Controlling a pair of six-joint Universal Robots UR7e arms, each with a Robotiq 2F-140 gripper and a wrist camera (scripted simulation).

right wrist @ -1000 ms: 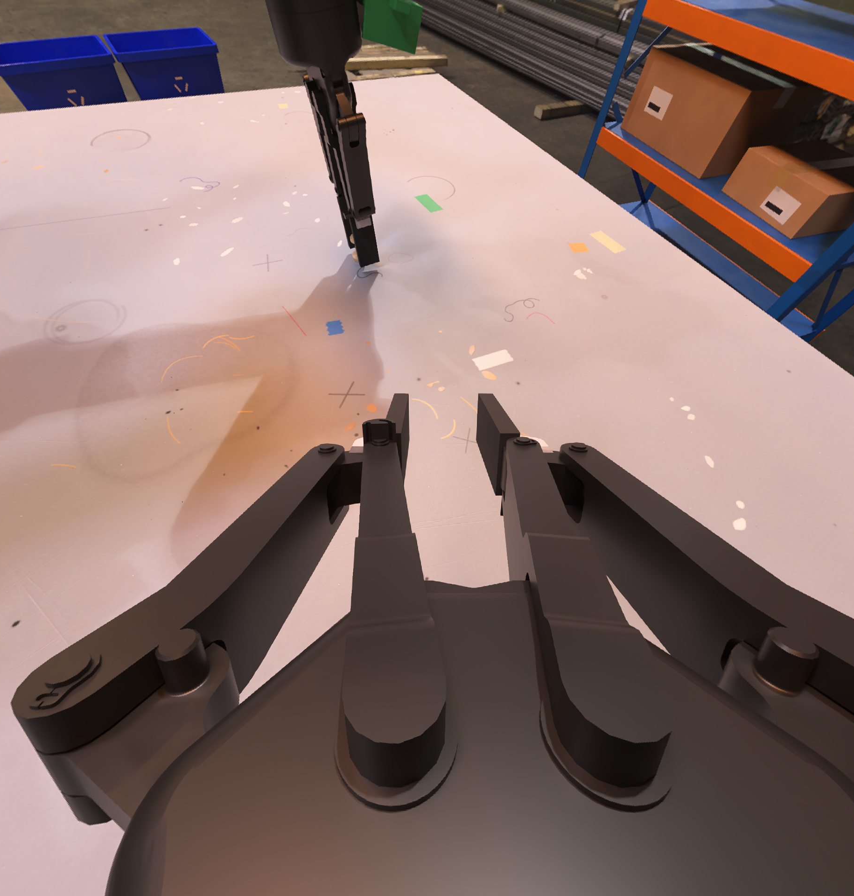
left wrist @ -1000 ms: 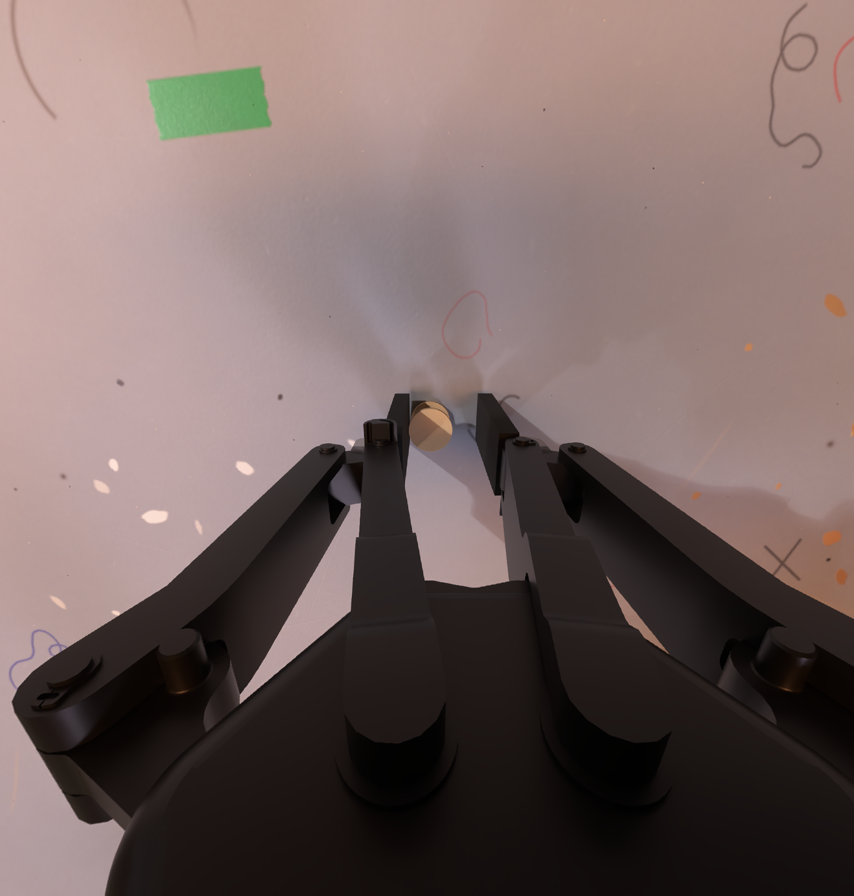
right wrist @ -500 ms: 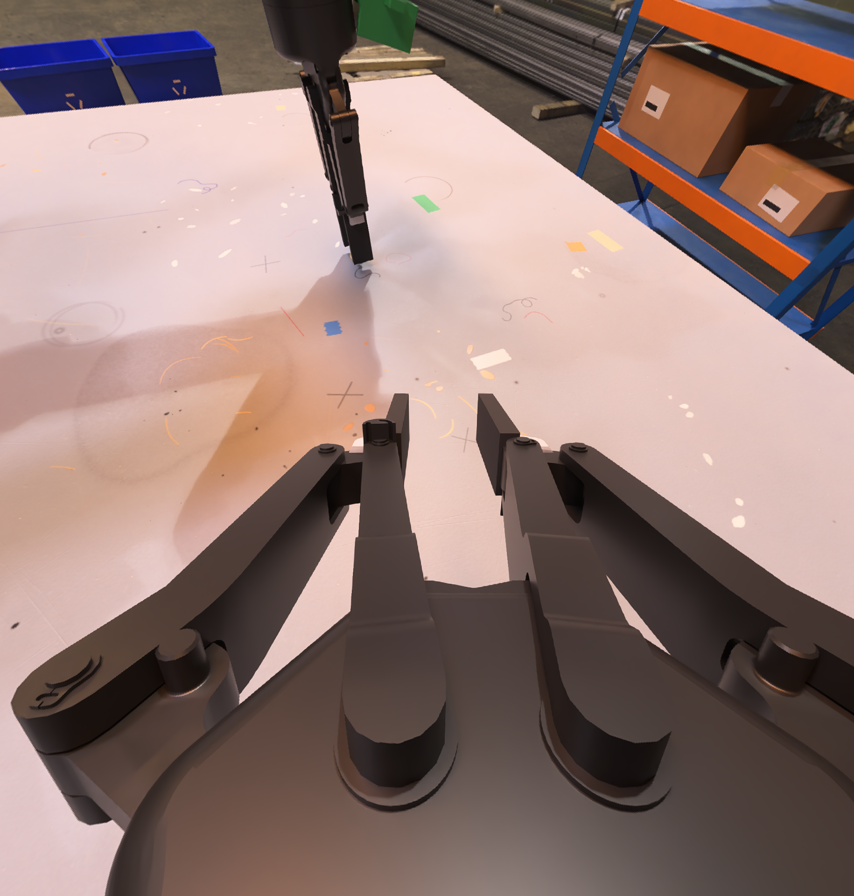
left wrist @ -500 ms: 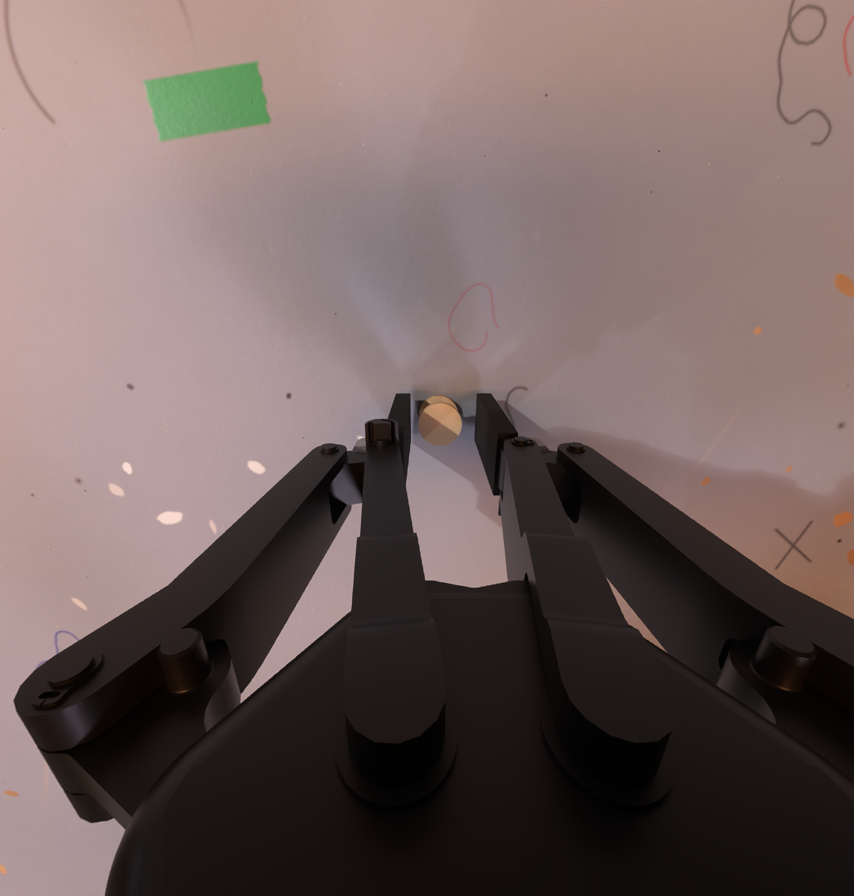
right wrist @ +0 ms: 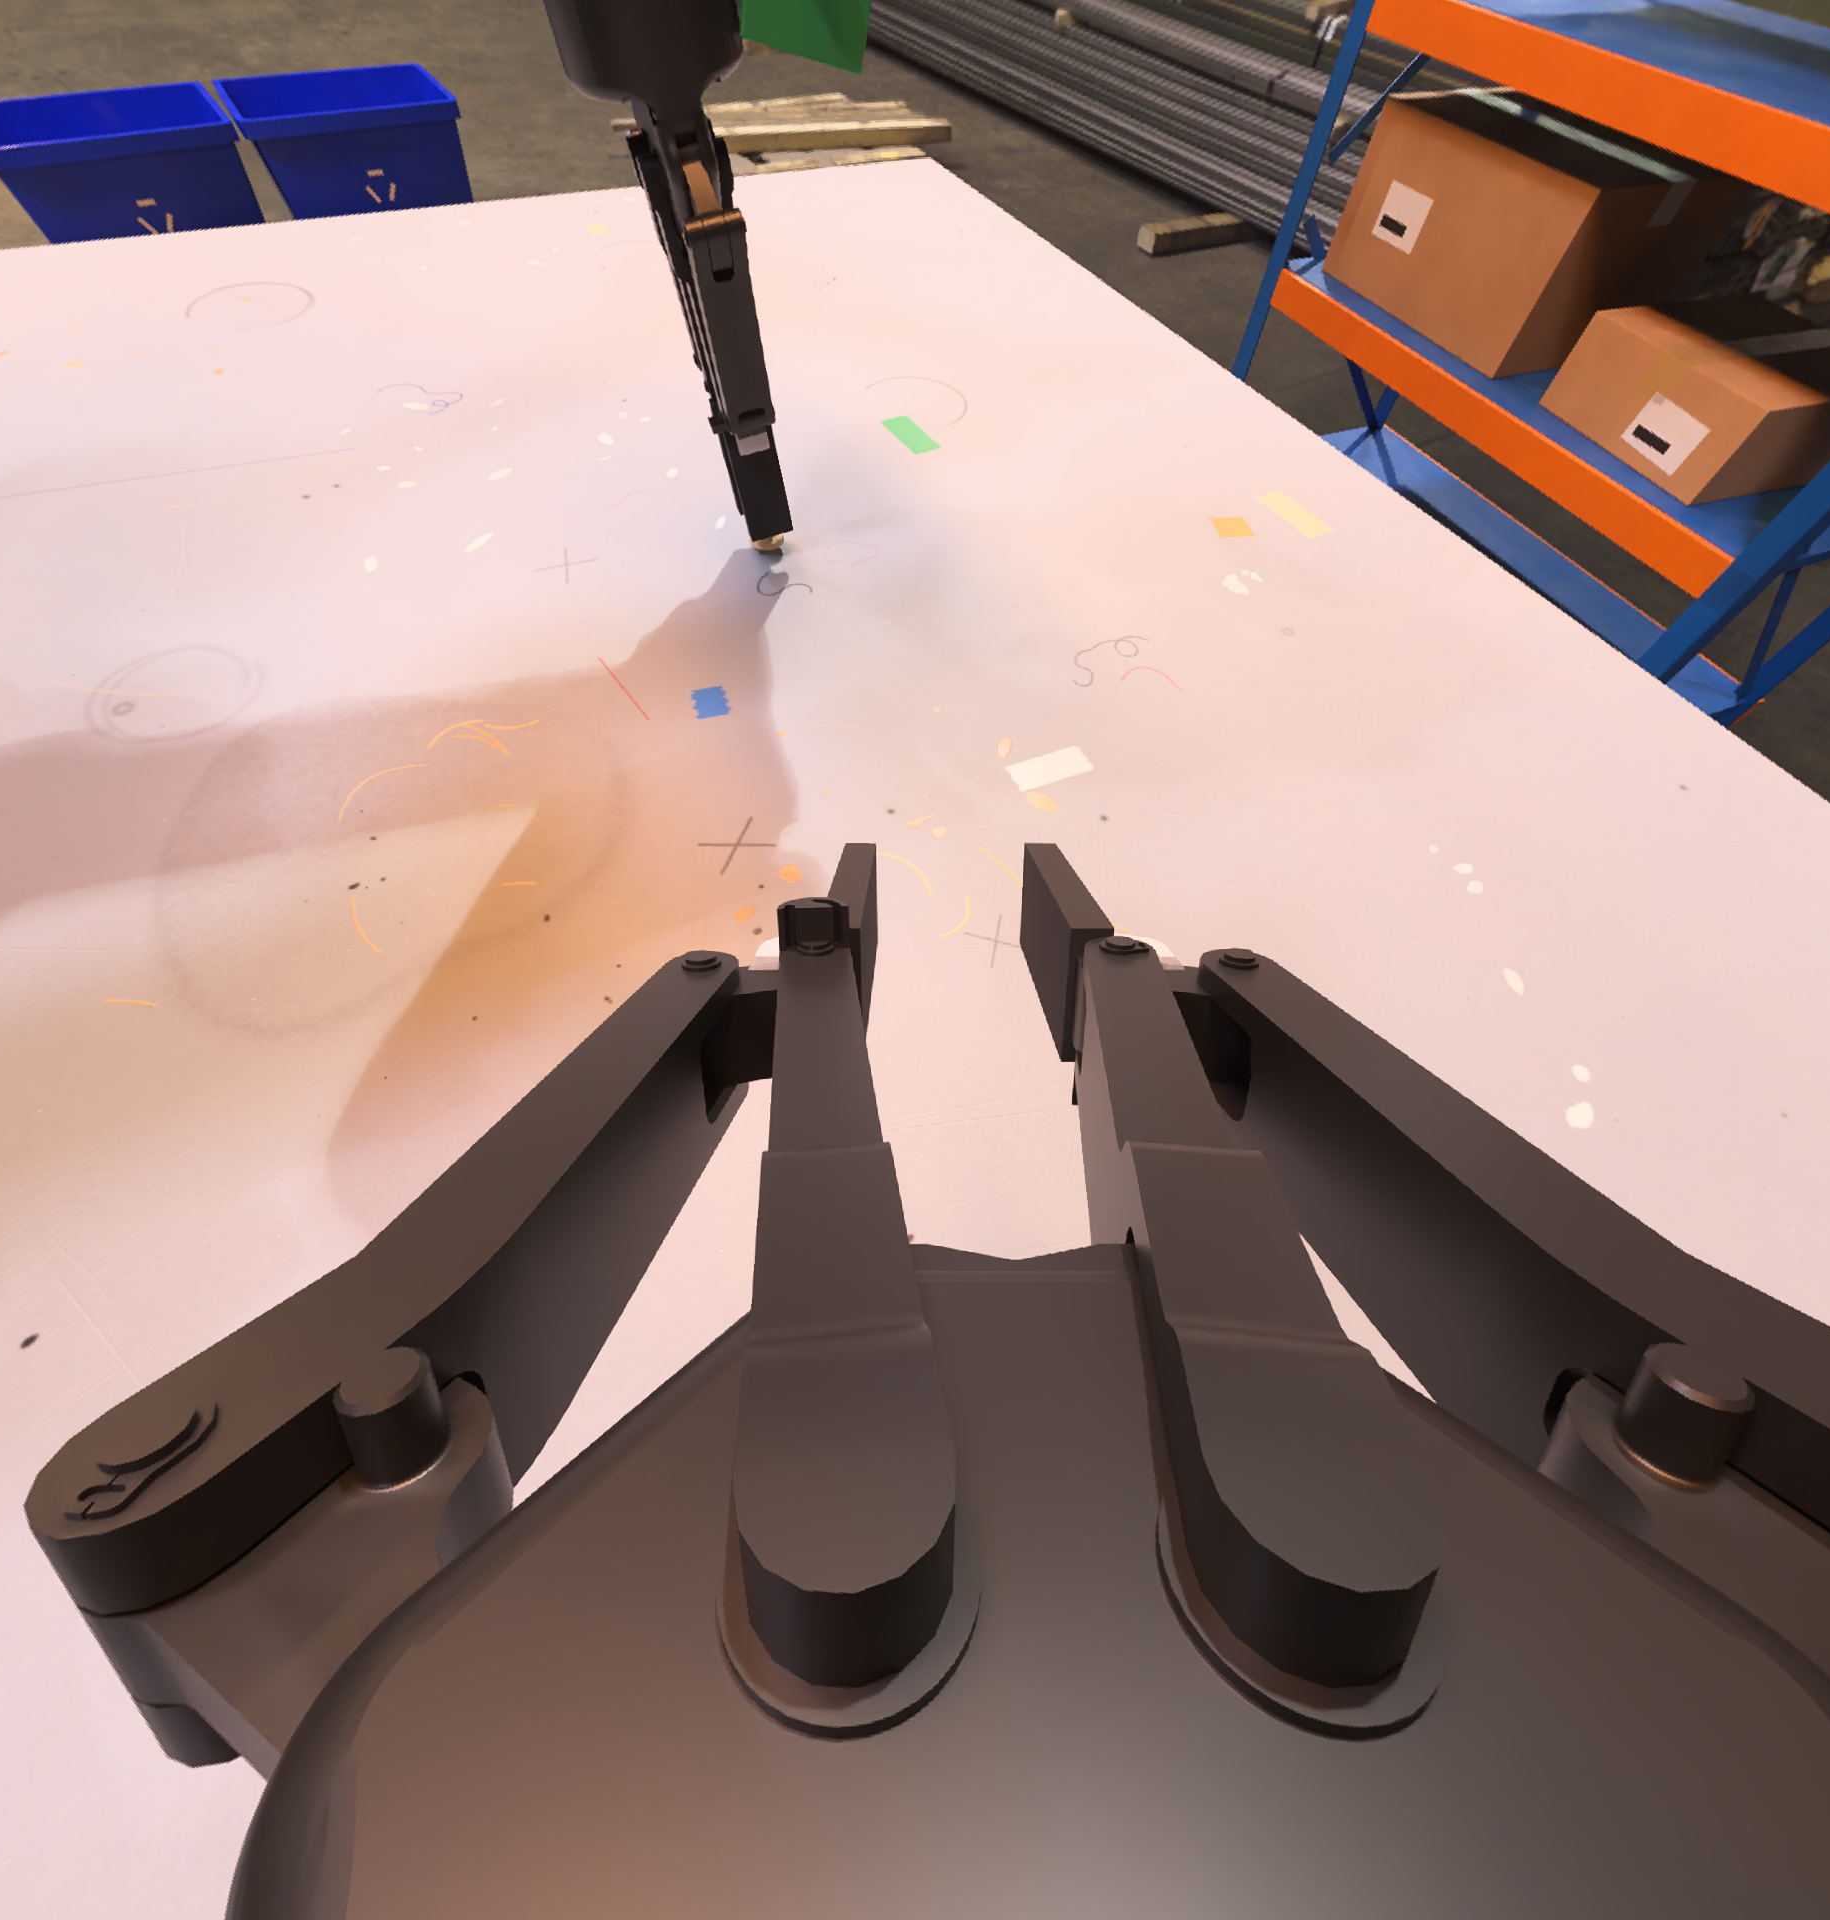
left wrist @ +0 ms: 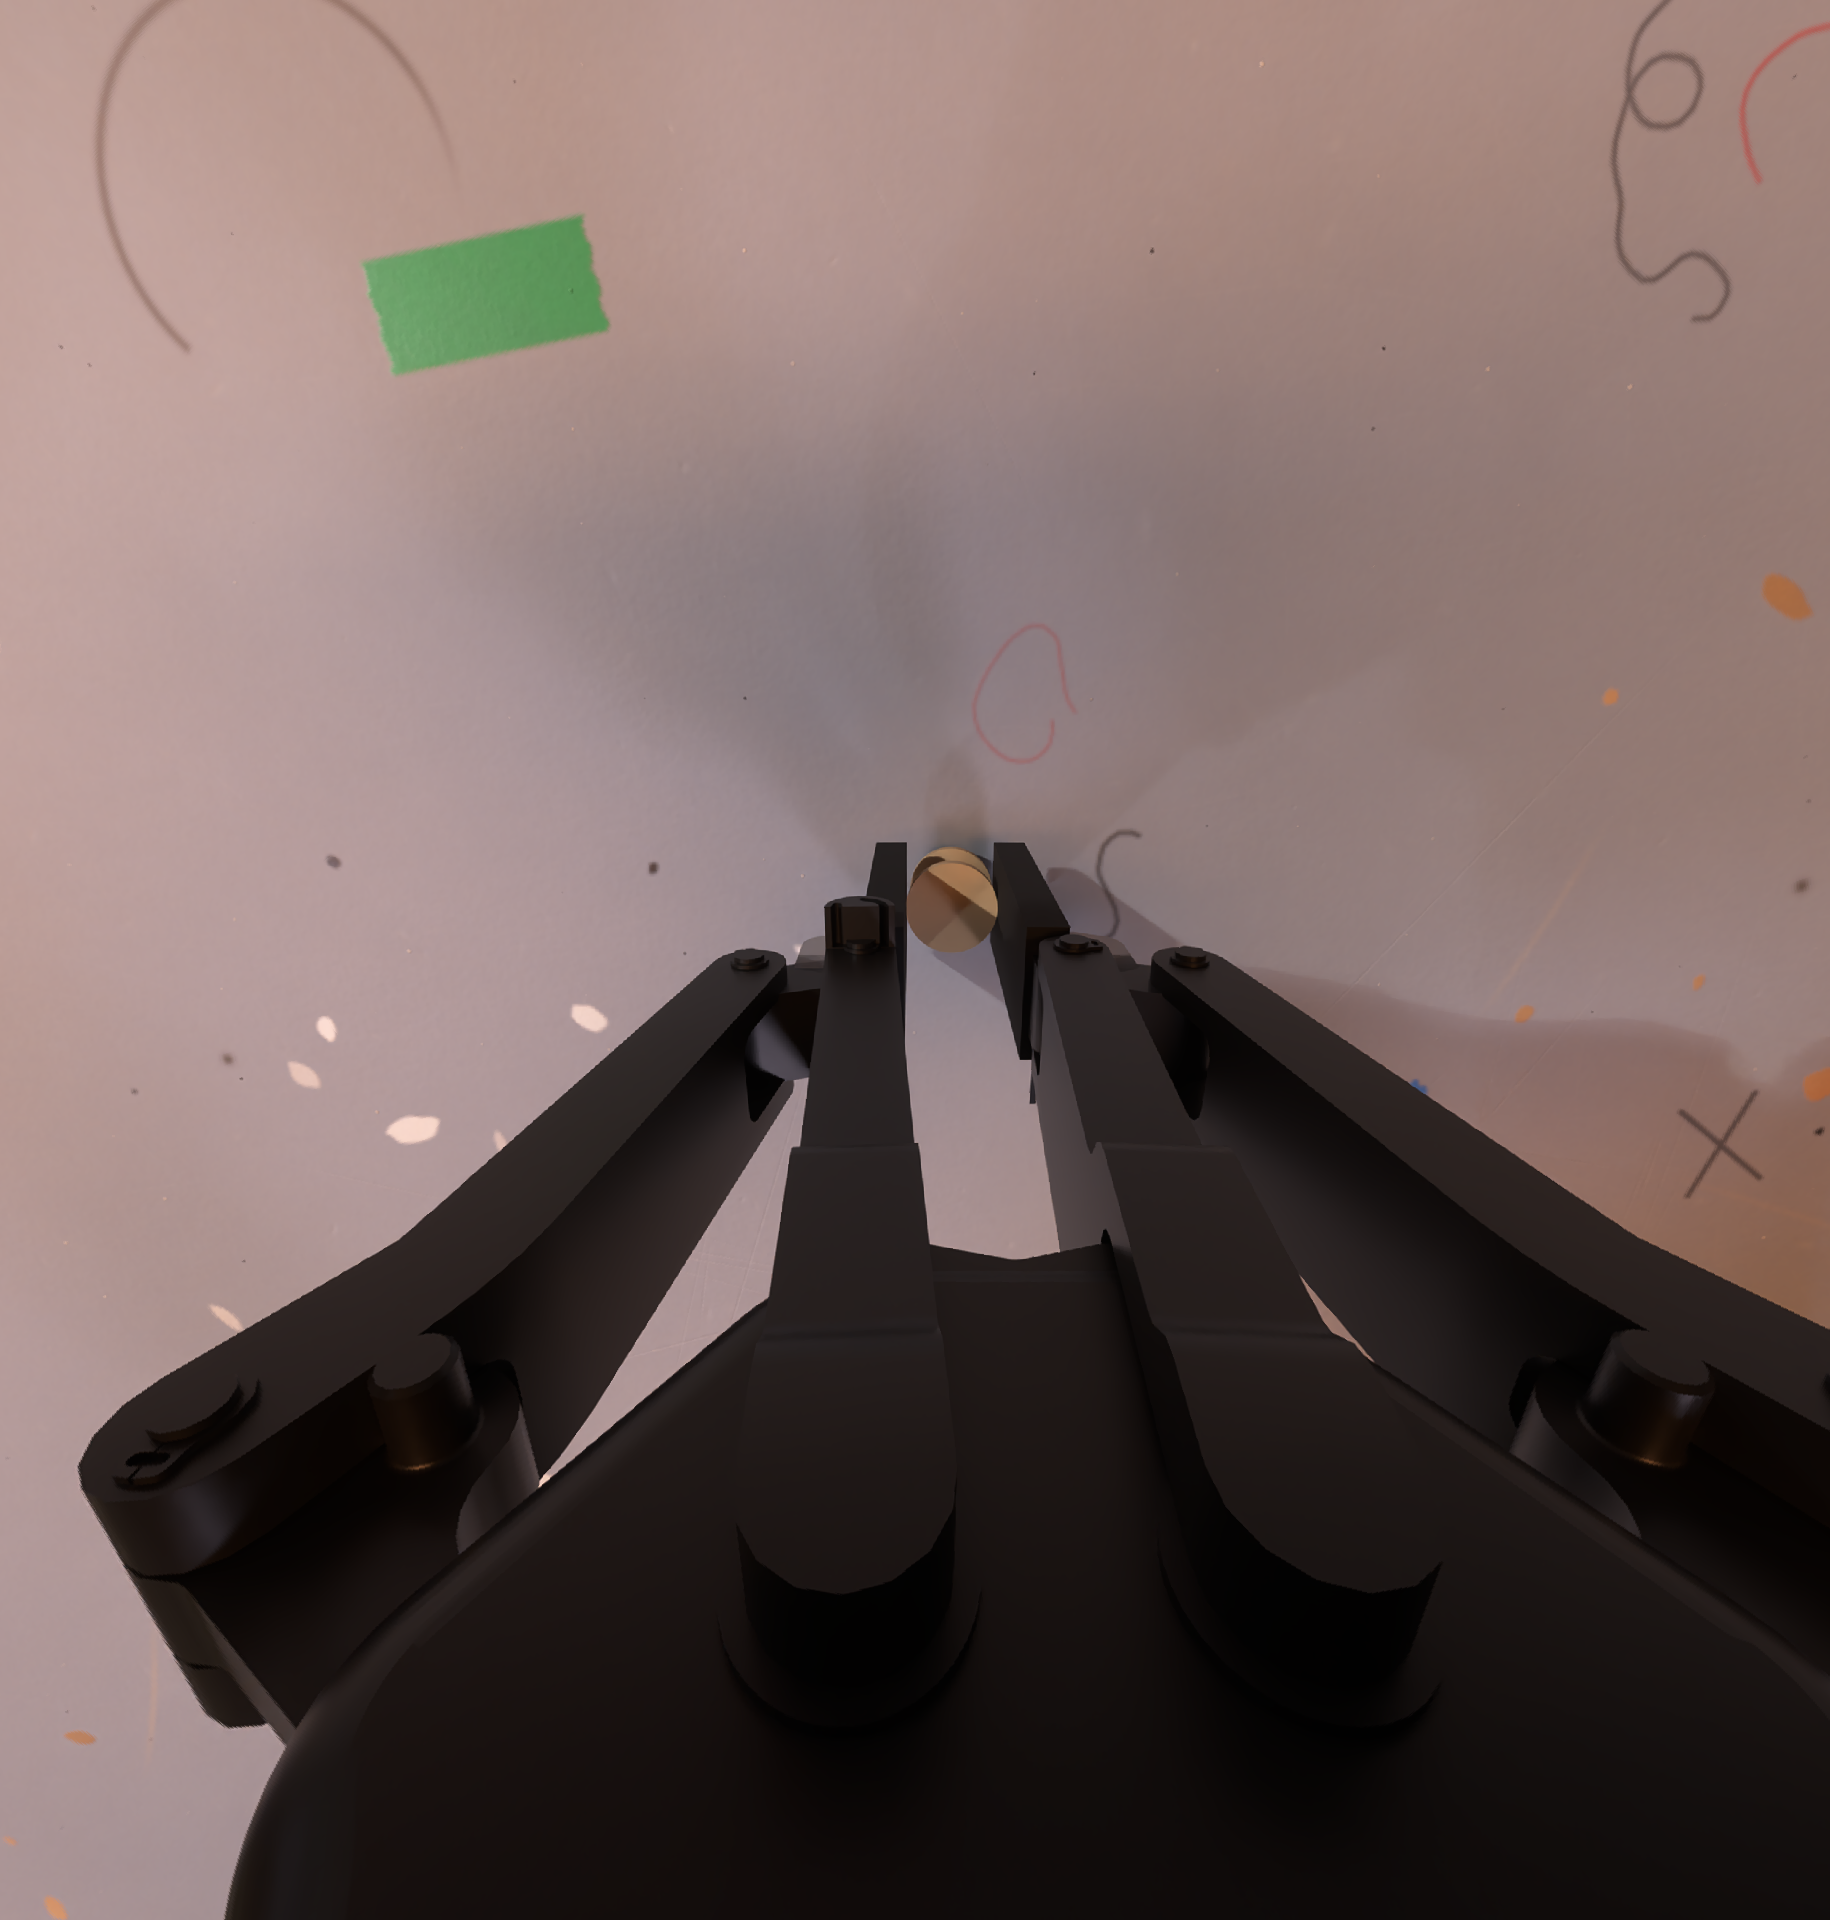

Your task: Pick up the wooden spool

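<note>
Closer together than a second ago: left gripper [left wrist: 950,902] fingers drawn in against the spool [left wrist: 952,912], which then sat off toward one finger with a gap on the other side. Now pinching the spool between both fingertips, round end face toward the camera. From the right wrist view, seen at the tip of the left gripper [right wrist: 763,520], spool [right wrist: 769,541] poking out just below the fingers, at or barely above the table [right wrist: 1306,935]; cannot tell whether touching. Shadow falling across the table below it.

Right gripper [right wrist: 947,883] spread apart, nothing between its fingers, hanging over the near part of the table, well apart from the spool.

Scattered on the table: green tape [left wrist: 485,296] beyond the spool, blue tape [right wrist: 710,702], white tape [right wrist: 1046,771], scribbles and paint flecks. Past the table: two blue bins [right wrist: 215,145] and a shelf [right wrist: 1513,343] with cardboard boxes [right wrist: 1493,229].
</note>
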